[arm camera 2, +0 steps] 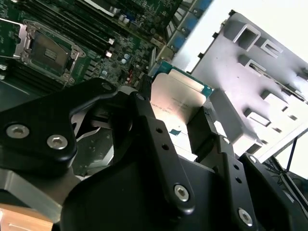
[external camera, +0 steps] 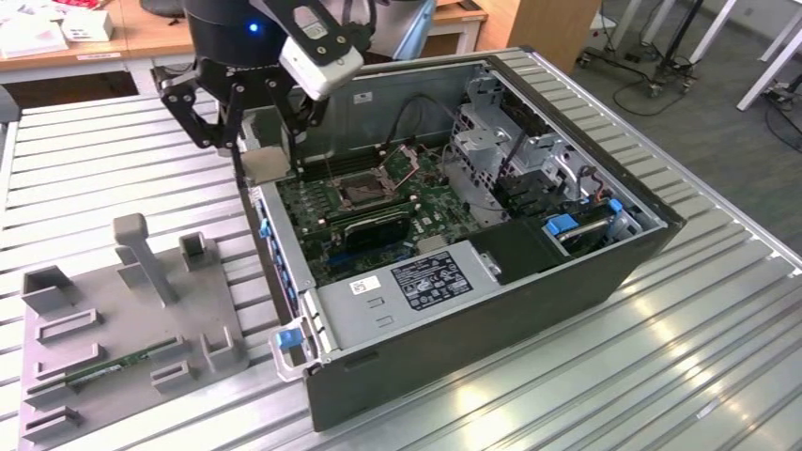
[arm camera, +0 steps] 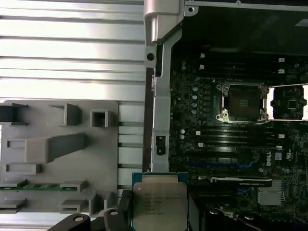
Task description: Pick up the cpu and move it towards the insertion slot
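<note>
One end effector (external camera: 266, 160) is seen lowered from above, closed on the cpu (external camera: 263, 166) at the open case's (external camera: 501, 282) wall edge, well apart from the insertion slot (external camera: 364, 186), over the worktop (external camera: 113, 178).

bright overhead light, glare on table (external camera: 701, 357)

The flat square chip with a shiny silver metal top and a green-blue rim (arm camera: 159, 207) is hanging in the air, gripped at its edges, above the edge of the open case. The square socket with a silver metal frame around a dark centre (arm camera: 243, 102) is lying open on the green board, well apart from the chip.
</note>
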`<state>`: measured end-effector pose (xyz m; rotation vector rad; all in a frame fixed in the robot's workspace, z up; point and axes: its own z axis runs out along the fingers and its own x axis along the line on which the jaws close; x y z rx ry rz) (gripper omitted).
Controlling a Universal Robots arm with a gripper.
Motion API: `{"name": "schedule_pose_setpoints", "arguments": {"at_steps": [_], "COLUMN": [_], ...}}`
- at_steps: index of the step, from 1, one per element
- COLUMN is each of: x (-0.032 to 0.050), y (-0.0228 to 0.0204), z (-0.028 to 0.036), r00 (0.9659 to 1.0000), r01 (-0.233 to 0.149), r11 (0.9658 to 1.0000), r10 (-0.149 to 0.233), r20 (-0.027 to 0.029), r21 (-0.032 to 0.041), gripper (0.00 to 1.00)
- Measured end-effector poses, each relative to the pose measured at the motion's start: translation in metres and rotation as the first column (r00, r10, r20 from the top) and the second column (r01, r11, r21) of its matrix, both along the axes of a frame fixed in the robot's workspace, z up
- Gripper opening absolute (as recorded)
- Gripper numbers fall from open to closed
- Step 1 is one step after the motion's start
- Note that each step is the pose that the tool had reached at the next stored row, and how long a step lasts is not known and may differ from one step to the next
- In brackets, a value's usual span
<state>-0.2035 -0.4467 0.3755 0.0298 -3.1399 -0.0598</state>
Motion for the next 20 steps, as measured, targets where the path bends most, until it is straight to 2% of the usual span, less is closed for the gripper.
{"name": "schedule_pose_setpoints", "arguments": {"at_steps": [20], "x": [0.0515], "y": [0.0], "z": [0.0], "r00": [1.0], "r01": [0.0], "r11": [1.0], "r10": [0.0], "r20": [0.0], "r21": [0.0], "gripper": [0.54]}}
